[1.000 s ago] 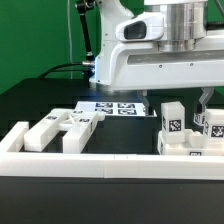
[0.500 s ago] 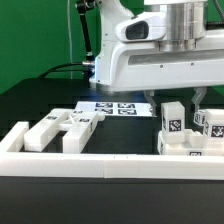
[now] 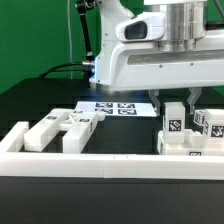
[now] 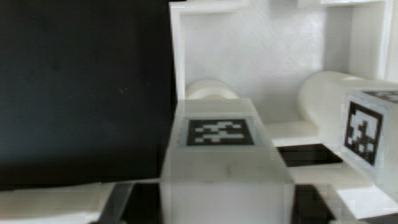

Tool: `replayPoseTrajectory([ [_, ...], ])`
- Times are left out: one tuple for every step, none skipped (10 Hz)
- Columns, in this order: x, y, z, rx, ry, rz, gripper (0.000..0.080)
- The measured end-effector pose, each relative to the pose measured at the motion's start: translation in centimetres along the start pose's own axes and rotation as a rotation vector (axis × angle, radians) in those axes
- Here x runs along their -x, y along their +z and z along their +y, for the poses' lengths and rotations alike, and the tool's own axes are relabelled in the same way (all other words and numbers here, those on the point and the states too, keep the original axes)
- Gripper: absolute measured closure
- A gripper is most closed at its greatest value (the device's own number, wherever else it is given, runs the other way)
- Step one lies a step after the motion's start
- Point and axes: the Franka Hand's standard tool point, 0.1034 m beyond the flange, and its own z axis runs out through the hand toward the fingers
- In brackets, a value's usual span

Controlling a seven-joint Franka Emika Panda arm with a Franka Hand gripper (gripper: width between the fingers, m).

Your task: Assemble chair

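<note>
White plastic, blocky and tagged: the upright block (image 3: 172, 121) stands at about four o'clock in the exterior view, at the near edge of a cluster of chair parts (image 3: 190, 142) just behind the border rail (image 3: 100, 163). The gripper (image 3: 178, 103) sits directly above it, at twelve o'clock from the block. Its jaws are pinched narrow on the block's upper end, one finger on each flank, so the claw holds this piece. The block's long axis runs from twelve to six o'clock, in line with the fingers, and the wrist view shows it centred under the camera. A second tagged part (image 3: 212, 122) stands just beside it at three o'clock. The coming move therefore probably calls for a straight press down toward six o'clock, since a sideways pull could knock that neighbour. The loose parts (image 3: 55, 130) lie well apart at eight o'clock on the black table (image 3: 40, 100), with the marker board (image 3: 115, 107) between the two groups, farther back.
</note>
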Motion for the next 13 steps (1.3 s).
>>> replayPoseTrajectory([
  [0.05,0.03,0.02,0.001,0.137,0.006,0.0511],
  [0.09,0.07,0.09,0.000,0.259,0.014,0.0511],
  [0.11,0.10,0.13,-0.007,0.343,0.027,0.0511],
  [0.12,0.12,0.15,-0.012,0.468,0.043,0.0509],
  [0.12,0.12,0.15,-0.016,0.564,0.051,0.0509],
  [0.11,0.12,0.16,-0.017,0.621,0.051,0.0509],
  [0.12,0.13,0.13,-0.021,0.720,0.050,0.0509],
  [0.14,0.14,0.09,-0.023,0.794,0.049,0.0509],
  [0.17,0.16,0.00,-0.027,0.921,0.046,0.0509],
  [0.19,0.19,-0.08,-0.029,1.007,0.045,0.0509],
  [0.22,0.22,-0.15,-0.032,1.122,0.043,0.0509],
  [0.23,0.25,-0.26,-0.035,1.216,0.043,0.0509],
  [0.26,0.27,-0.44,-0.038,1.313,0.042,0.0509],
])
